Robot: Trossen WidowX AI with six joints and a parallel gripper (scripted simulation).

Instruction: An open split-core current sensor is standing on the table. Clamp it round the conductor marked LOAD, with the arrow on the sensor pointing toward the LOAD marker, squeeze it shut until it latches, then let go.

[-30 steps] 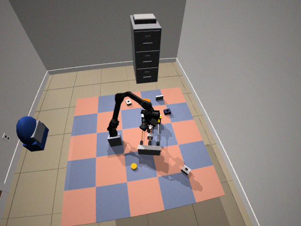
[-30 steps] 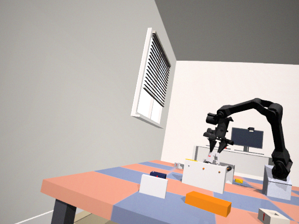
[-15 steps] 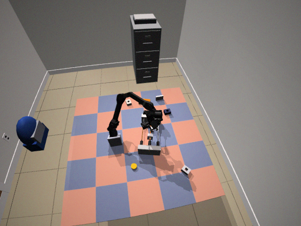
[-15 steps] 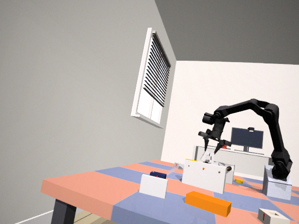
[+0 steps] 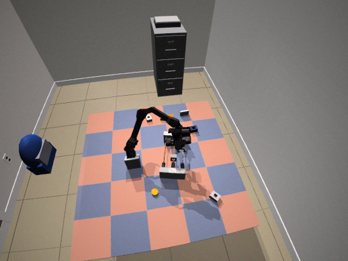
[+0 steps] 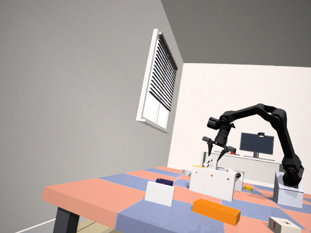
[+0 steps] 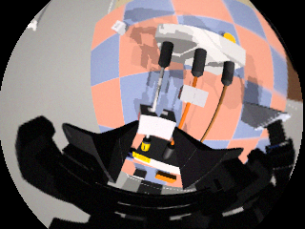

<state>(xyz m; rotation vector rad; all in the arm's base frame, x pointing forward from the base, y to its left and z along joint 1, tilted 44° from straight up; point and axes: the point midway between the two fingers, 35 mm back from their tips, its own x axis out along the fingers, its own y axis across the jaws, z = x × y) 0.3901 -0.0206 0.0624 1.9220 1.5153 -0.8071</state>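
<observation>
My gripper is shut on the white split-core sensor. The sensor is over the pale grey conductor, near the terminal block with the yellow label. In the wrist view its two dark jaw ends show apart, either side of that conductor's line; whether it surrounds the conductor is unclear. The arrow and label lettering cannot be read. An orange conductor and a brown one run alongside.
A white block sits on the orange conductor. The other terminal block is at the conductors' far end in the wrist view. Around stand a navy block, an orange bar, a white plate and a yellow disc.
</observation>
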